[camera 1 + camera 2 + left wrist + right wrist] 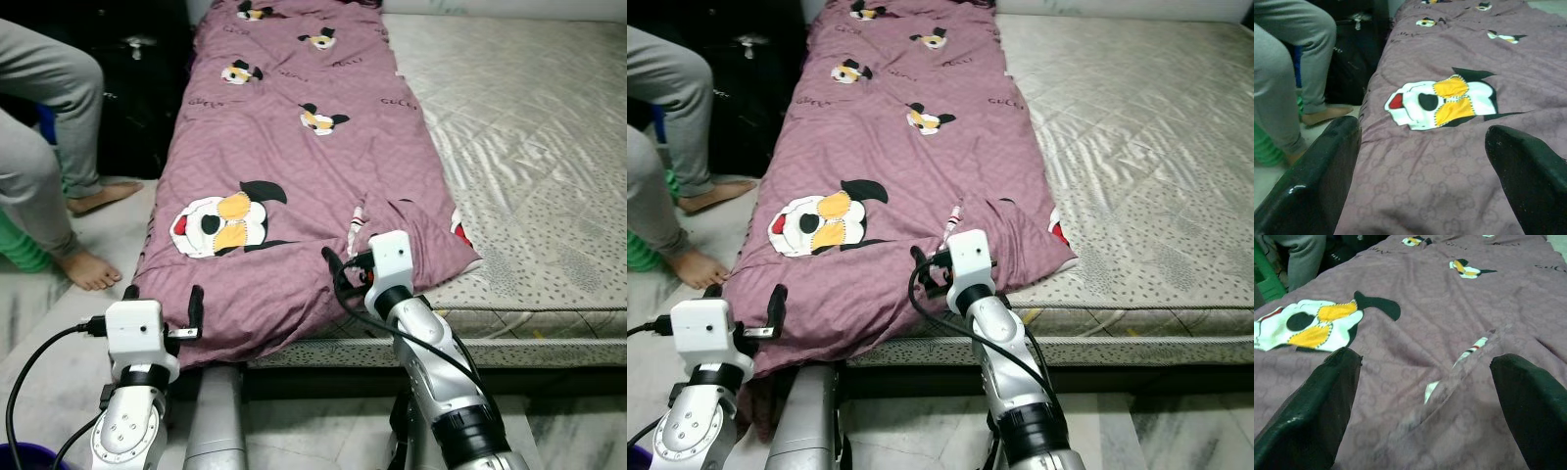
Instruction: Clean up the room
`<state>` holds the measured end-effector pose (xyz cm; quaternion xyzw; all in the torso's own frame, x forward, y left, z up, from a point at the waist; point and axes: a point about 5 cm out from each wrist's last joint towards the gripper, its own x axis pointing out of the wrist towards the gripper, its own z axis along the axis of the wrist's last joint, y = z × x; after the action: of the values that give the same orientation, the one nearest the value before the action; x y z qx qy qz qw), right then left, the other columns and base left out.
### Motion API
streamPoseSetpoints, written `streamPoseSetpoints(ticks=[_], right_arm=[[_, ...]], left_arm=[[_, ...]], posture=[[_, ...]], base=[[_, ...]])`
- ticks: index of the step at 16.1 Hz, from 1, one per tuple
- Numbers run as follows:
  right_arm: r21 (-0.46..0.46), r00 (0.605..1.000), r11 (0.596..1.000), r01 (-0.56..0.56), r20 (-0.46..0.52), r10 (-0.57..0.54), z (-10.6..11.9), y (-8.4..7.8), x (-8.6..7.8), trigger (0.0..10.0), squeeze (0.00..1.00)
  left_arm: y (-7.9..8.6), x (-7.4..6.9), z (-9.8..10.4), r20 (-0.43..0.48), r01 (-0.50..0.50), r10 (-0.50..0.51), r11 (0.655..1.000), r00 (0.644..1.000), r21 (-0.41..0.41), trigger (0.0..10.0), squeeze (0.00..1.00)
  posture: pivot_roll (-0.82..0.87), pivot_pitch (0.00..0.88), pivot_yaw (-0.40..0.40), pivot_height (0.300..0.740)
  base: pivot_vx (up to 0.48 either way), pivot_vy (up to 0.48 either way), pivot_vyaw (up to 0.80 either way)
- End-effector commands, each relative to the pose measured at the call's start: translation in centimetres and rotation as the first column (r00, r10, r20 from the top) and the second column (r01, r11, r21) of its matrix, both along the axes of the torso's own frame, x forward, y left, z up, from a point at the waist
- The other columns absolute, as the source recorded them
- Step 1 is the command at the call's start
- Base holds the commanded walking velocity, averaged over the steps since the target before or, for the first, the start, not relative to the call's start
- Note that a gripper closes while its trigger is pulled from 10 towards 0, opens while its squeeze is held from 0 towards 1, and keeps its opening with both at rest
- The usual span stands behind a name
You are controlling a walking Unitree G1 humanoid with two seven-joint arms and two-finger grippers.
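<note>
A mauve blanket (294, 147) printed with cartoon mouse faces lies spread along the left half of the bed, its near edge hanging over the mattress front. My left gripper (164, 299) is open at the blanket's near left corner, its fingers (1317, 171) spread just above the cloth and holding nothing. My right gripper (345, 266) is open at the near edge, right of the big mouse face (220, 223). Between its fingers (1308, 406) runs a raised fold (1464, 357) with the printed underside showing.
The bare quilted mattress (519, 127) takes up the right half of the bed. A person in grey trousers (39, 127) sits to the left, bare feet (88, 269) on the floor beside the bed. A black bag (147, 88) stands behind them, and a green object (20, 250) is by the feet.
</note>
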<state>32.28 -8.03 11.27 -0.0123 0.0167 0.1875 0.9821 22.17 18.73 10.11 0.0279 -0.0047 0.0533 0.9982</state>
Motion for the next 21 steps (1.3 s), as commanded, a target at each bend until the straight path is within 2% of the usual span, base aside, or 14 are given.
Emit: streamPoseSetpoints(ticks=[1, 3, 5, 6, 10, 12, 13, 14, 16, 21], right_arm=[[0.016, 1.0, 1.0, -0.009, 0.01, 0.009, 0.6, 1.0, 0.5, 10.0, 0.0], [0.029, 1.0, 0.999, 0.015, 0.003, -0.015, 0.9, 1.7, 1.2, 10.0, 0.0], [0.022, 0.995, 0.997, 0.08, -0.056, -0.079, 0.9, 2.2, 2.2, 10.0, 0.0], [-0.019, 0.961, 0.986, 0.167, -0.22, -0.167, -1.0, 2.2, 3.0, 10.0, 0.0], [-0.081, 0.947, 0.967, 0.243, -0.197, -0.254, -1.2, 1.2, 3.8, 10.0, 0.0], [-0.13, 0.913, 0.928, 0.349, -0.175, -0.368, -1.3, -0.8, 4.4, 10.0, 0.0], [-0.149, 0.886, 0.903, 0.402, -0.185, -0.425, -1.5, -1.9, 4.6, 8.5, 0.0], [-0.144, 0.864, 0.885, 0.443, -0.196, -0.464, -1.7, -2.9, 4.7, 0.0, 0.0], [-0.155, 0.85, 0.873, 0.462, -0.205, -0.486, -1.9, -3.7, 4.8, 0.0, 0.0], [-0.165, 0.847, 0.874, 0.457, -0.219, -0.484, -3.2, -4.1, 4.0, 0.0, 0.0]], left_arm=[[0.2, -0.1, 0.2, -0.004, -0.002, 0.002, 1.0, 1.0, 0.007, 10.0, 0.0], [0.3, -0.1, 0.3, -0.004, -0.005, 0.005, 1.0, 1.0, 0.009, 10.0, 0.0], [0.3, -0.1, 0.4, -0.003, -0.008, 0.008, 1.0, 1.0, 0.012, 10.0, 0.0], [0.3, 0.0, 0.4, -0.002, -0.008, 0.008, 1.0, 1.0, 0.013, 10.0, 0.0], [0.1, 0.2, 0.5, 0.002, -0.007, 0.007, 1.0, 1.0, 0.012, 10.0, 0.0], [0.3, 0.2, 0.5, 0.003, -0.012, 0.012, 1.0, 1.0, 0.015, 10.0, 0.0], [0.3, 0.1, 0.6, 0.003, -0.017, 0.017, 1.0, 1.0, 0.016, 10.0, 0.0], [0.4, 0.1, 0.5, 0.002, -0.02, 0.02, 1.0, 1.0, 0.015, 10.0, 0.0], [0.3, 0.0, 0.4, 0.0, -0.022, 0.022, 1.0, 1.0, 0.014, 10.0, 0.0], [0.0, 0.3, 0.4, 0.0, -0.016, 0.016, 1.0, 1.0, 0.007, 10.0, 0.0]], posture=[[0.14, 0.13, -0.02, 0.538], [0.15, 0.13, -0.023, 0.538], [0.15, 0.129, -0.023, 0.538], [0.15, 0.129, -0.023, 0.538], [0.16, 0.121, -0.025, 0.538], [0.17, 0.12, -0.031, 0.538], [0.17, 0.12, -0.031, 0.538], [0.17, 0.122, -0.033, 0.538], [0.17, 0.122, -0.033, 0.538], [0.15, 0.126, -0.028, 0.538]], base=[[0.0, 0.0, 0.0], [0.0, 0.0, 0.0], [0.0, 0.0, 0.0], [0.0, 0.0, 0.0], [0.0, 0.0, 0.0], [0.0, 0.0, 0.0], [0.0, 0.0, 0.0], [0.0, 0.0, 0.0], [0.0, 0.0, 0.0], [0.0, 0.0, 0.0]])
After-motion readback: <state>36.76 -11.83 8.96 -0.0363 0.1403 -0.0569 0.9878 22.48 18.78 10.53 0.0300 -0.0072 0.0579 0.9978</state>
